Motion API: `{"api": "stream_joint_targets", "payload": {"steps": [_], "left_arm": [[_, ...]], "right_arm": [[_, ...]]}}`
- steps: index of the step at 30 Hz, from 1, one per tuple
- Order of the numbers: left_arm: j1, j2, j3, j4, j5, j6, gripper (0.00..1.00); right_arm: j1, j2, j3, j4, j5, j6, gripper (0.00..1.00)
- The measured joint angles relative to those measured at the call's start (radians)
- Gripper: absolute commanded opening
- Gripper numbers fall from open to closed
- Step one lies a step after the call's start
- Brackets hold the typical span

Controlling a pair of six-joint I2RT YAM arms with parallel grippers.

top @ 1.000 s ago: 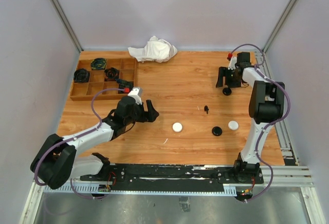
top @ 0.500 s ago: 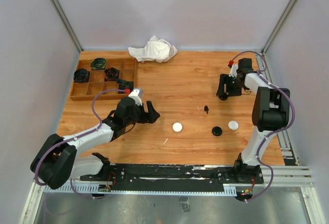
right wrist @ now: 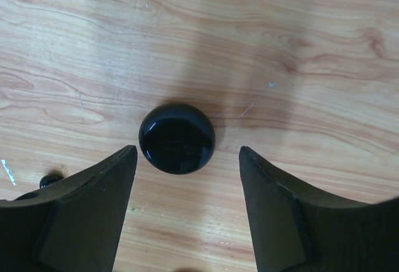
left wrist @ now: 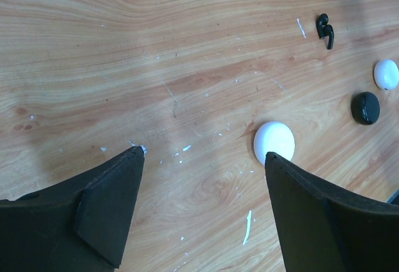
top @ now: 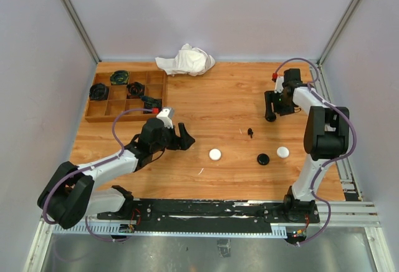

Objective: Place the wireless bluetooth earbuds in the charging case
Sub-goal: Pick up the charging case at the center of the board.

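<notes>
Centering the spread right pincer (right wrist: 187,152) on the black case (right wrist: 177,137), we should lower straight and close evenly so it won't skid; left pincer (left wrist: 204,153) spread, empty.

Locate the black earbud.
Top view: the black earbud lies right of table centre, alone, just beyond and left of the near black case.

Surface finishes
Desk (right wrist: 312,47) scuffed wood grain; black case (right wrist: 177,138) glossy, smooth; fingers (right wrist: 81,216) matt black plastic; white cloth (top: 186,60) crumpled.
</notes>
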Motion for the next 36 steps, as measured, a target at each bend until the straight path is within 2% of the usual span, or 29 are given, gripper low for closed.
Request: {"api": "stream_joint_targets", "payload": {"steps": [6, 14, 17, 24, 28, 36], "left_arm": [[0.0, 0.002, 0.0, 0.013, 0.021, 0.0, 0.83], [0.0, 0.001, -0.005, 0.035, 0.043, 0.0, 0.83], [0.0, -0.004, -0.019, 0.044, 0.047, -0.004, 0.82], [0.0, -0.035, -0.024, 0.049, 0.072, -0.016, 0.81], [0.0, -0.072, -0.026, 0.066, 0.084, -0.031, 0.81], [0.0, -0.147, -0.045, 0.109, 0.088, -0.085, 0.81]], "right_arm": [[0.024, 0.035, 0.037, -0.022, 0.033, -0.056, 0.65], [0.041, 0.085, 0.067, -0.05, 0.059, -0.092, 0.55], [0.042, 0.087, 0.068, -0.05, 0.063, -0.098, 0.49], [0.053, 0.076, 0.061, -0.045, 0.069, -0.086, 0.47], [0.092, 0.007, 0.015, -0.026, 0.069, -0.05, 0.47], [0.216, -0.25, -0.088, 0.075, 0.082, 0.08, 0.49]]}}
